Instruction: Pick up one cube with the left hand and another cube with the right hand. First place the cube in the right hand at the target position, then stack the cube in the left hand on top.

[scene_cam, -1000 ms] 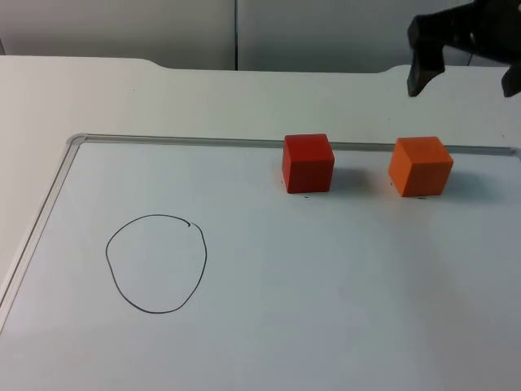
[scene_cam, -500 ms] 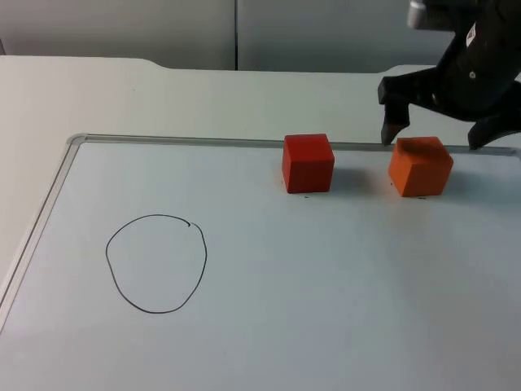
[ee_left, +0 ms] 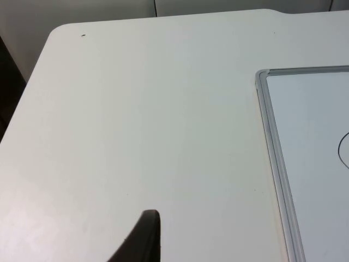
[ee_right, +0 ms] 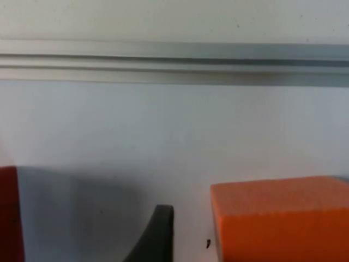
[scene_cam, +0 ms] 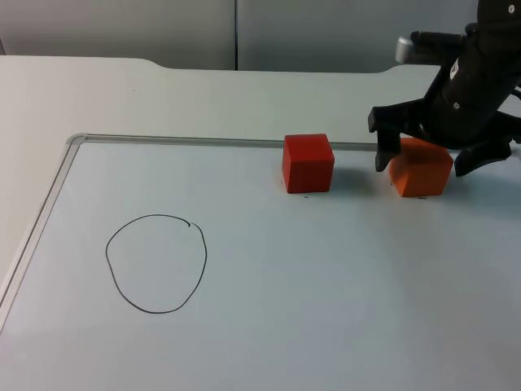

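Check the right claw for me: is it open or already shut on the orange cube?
Open. In the top view the right claw straddles the orange cube, one finger standing clear on each side; the right wrist view shows a gap between fingertip and cube.

white table (scene_cam: 98,90) — whiteboard (scene_cam: 326,309), two cubes

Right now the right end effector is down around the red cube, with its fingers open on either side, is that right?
Not quite: it's the orange cube, not the red cube. The top view shows the right end effector down around the orange one, fingers open on either side; the red cube stands apart to its side on the whiteboard.
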{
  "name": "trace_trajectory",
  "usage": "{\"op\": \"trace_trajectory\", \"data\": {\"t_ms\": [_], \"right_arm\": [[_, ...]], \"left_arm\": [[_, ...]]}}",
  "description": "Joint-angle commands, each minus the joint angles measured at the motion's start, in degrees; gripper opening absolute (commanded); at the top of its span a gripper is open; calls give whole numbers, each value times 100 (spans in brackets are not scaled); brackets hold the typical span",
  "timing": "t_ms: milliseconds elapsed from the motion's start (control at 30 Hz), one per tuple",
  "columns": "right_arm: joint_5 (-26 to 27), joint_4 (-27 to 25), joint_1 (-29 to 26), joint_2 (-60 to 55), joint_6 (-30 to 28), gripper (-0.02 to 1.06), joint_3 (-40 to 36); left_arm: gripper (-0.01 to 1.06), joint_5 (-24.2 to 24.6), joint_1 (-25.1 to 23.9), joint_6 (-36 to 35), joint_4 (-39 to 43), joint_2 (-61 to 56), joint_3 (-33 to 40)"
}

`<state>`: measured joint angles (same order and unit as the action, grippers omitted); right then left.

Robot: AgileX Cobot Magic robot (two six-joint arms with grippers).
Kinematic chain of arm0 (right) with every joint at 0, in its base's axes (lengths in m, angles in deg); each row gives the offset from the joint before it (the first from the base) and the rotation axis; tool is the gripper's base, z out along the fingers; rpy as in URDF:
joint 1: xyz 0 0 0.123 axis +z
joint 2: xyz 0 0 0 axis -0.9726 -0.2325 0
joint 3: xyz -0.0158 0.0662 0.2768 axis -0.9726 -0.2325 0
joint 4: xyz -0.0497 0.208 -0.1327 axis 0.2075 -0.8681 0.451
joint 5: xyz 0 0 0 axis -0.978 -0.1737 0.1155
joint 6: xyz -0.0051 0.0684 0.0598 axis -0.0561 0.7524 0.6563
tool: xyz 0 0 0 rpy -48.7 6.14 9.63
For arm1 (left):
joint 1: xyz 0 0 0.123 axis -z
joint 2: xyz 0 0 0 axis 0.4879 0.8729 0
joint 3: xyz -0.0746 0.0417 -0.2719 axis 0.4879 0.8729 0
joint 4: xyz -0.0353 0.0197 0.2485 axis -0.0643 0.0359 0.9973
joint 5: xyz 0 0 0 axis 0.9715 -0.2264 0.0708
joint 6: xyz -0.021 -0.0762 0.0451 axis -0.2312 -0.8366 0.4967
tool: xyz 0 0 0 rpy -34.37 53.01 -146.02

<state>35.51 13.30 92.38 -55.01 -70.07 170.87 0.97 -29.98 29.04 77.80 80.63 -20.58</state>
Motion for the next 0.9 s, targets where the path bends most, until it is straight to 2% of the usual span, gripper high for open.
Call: {"op": "trace_trajectory", "data": {"t_ms": [0,33,67,133,167,200,267,533,667,700,767,867], "right_arm": [[75,-16,18,-2,63,70,24],[75,-16,18,-2,63,70,24],[60,-16,18,-2,119,62,24],[37,-5,18,-2,156,41,24],[21,21,18,55,144,24,24],[21,21,18,55,144,24,24],[-3,49,18,209,-141,0,24],[-47,457,18,1468,-267,0,24],[-339,1135,18,2828,-327,0,24],[-339,1135,18,2828,-327,0,24],[-472,1452,18,3472,-327,0,24],[-674,1471,18,4320,-611,0,12]], "left_arm": [[105,-60,-33,-27,-25,-29,14],[105,-60,-33,-27,-25,-29,14],[105,-60,-33,-27,-25,-29,14],[105,-60,-33,-27,-25,-29,14],[105,-60,-33,-27,-25,-29,14],[105,-60,-33,-27,-25,-29,14],[105,-60,-33,-27,-25,-29,14],[105,-60,-33,-27,-25,-29,14],[105,-60,-33,-27,-25,-29,14],[105,-60,-33,-27,-25,-29,14],[105,-60,-33,-27,-25,-29,14],[105,-60,-33,-27,-25,-29,14]]}}
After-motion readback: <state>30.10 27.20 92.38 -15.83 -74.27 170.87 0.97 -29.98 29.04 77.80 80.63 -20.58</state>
